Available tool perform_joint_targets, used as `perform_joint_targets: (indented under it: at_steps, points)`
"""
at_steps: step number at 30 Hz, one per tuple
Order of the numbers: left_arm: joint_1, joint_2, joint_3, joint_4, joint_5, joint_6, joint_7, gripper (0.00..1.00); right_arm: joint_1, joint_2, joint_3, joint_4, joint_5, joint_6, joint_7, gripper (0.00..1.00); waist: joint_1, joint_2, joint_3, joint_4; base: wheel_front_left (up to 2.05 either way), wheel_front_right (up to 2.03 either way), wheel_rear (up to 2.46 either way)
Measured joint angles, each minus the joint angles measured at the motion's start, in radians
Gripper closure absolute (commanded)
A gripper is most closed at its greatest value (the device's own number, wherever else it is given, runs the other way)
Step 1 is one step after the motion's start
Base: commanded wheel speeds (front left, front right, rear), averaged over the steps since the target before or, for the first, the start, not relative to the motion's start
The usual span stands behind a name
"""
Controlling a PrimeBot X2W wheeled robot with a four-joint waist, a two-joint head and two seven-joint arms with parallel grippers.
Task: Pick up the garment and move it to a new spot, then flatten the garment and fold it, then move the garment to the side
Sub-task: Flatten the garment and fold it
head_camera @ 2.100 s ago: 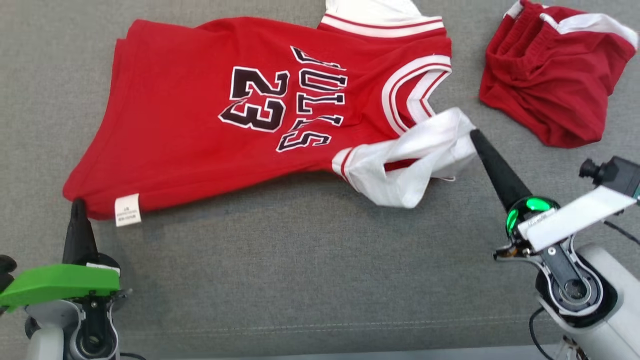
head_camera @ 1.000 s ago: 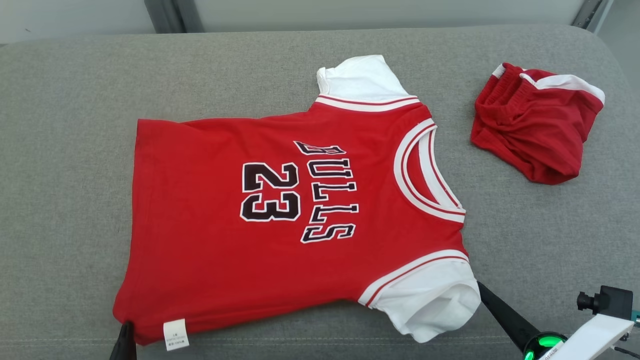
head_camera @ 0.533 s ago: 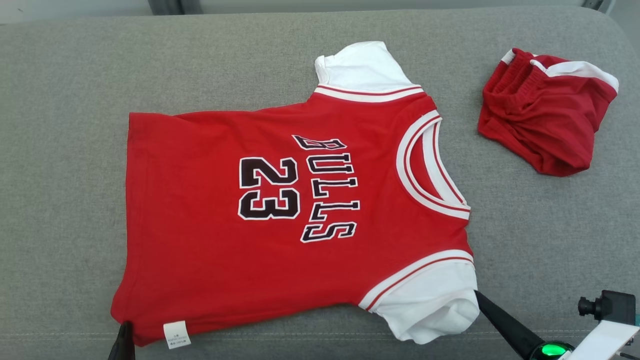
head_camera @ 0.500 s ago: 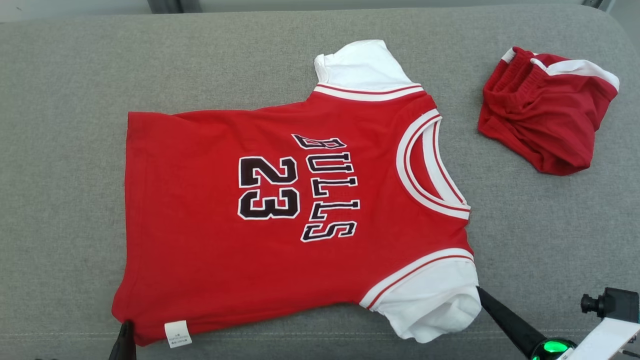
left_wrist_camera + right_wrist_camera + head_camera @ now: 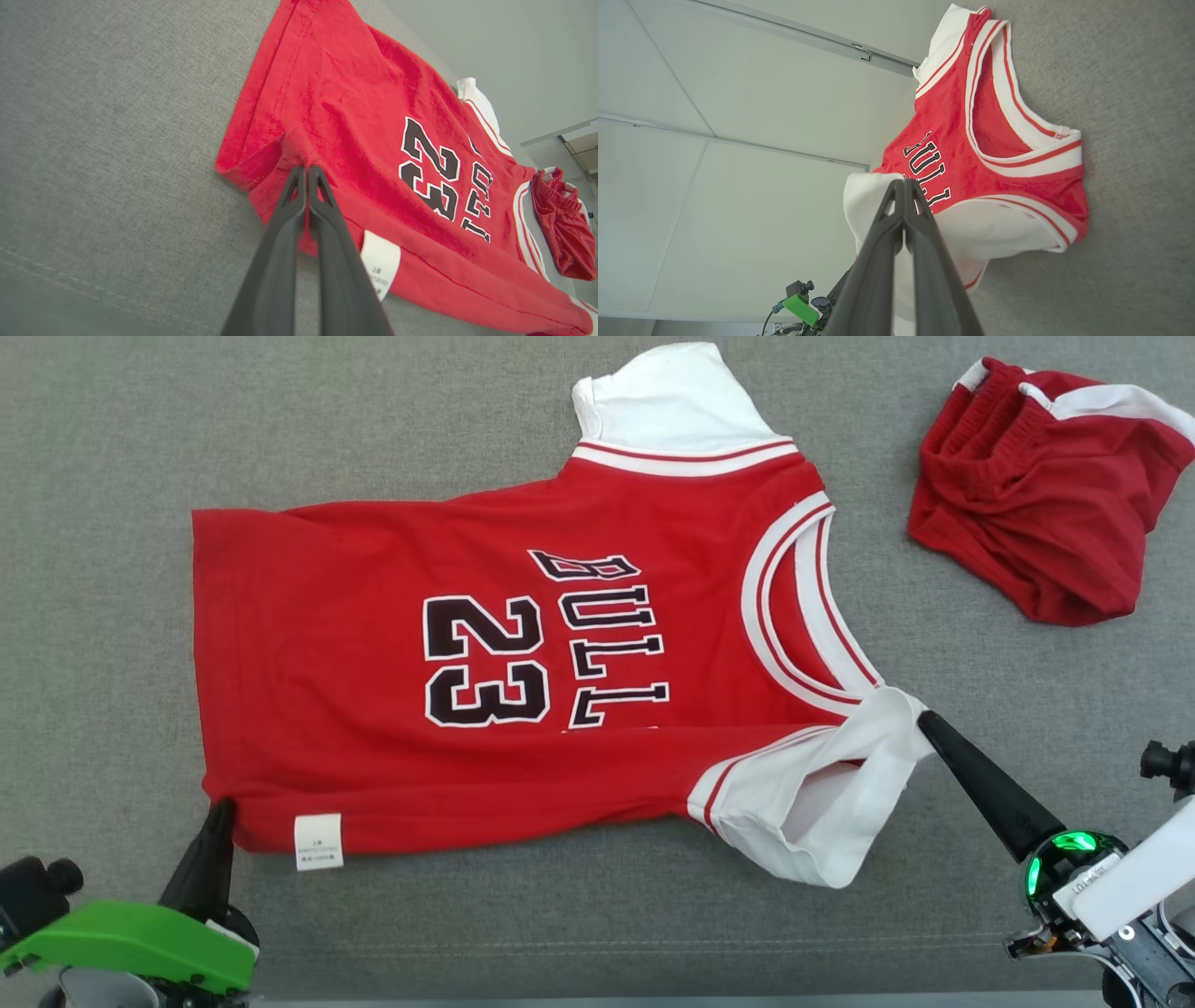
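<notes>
The garment (image 5: 523, 653) lies spread on the grey cushion (image 5: 560, 915), collar to my right and hem to my left. Its near edge is raised and curls over the last letter of the print. My left gripper (image 5: 220, 807) is pinched shut on the near hem corner, just beside the white label (image 5: 318, 841). My right gripper (image 5: 924, 719) is closed on the near white sleeve (image 5: 822, 803) at the shoulder.

My worry is the sleeve. It sags open and loose below my right fingertips, so if I carry this edge across it may bunch under the fold. My left pinch takes only a little cloth, and a tug could pull it free. If my hands travel unevenly, the crease will run crooked. The crumpled red shorts (image 5: 1036, 485) lie near the collar, and a wide right swing might brush them.

My left arm sits low at the near left, fingers pointing away from me. My right arm reaches in from the near right, fingers slanting up and leftward.
</notes>
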Motion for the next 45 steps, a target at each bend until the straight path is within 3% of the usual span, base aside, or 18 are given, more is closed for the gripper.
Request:
perform_joint_targets:
  at_steps: [14,24,43,45]
  points:
    - [-0.185,0.088,-0.008,-0.017,0.003,0.034,0.153,1.00,-0.192,0.045,0.000,0.100,-0.019,-0.041,0.048,1.00,0.0000,0.0000,0.111,-0.015,0.00,0.00,0.00]
    - [-0.249,0.082,-0.006,0.070,0.003,0.045,0.194,1.00,-0.283,0.081,0.037,0.206,-0.054,-0.065,0.087,1.00,0.0000,0.0000,0.137,-0.009,0.00,0.00,0.00]
    - [-0.335,0.048,-0.003,0.184,0.028,0.061,0.187,1.00,-0.425,0.152,0.073,0.327,-0.123,-0.067,0.118,1.00,0.0000,0.0000,0.130,0.015,0.00,0.00,0.00]
    - [-0.337,0.043,-0.007,0.201,0.029,0.062,0.187,0.85,-0.435,0.161,0.077,0.342,-0.134,-0.068,0.118,1.00,0.0000,0.0000,0.131,0.014,0.00,0.00,0.00]
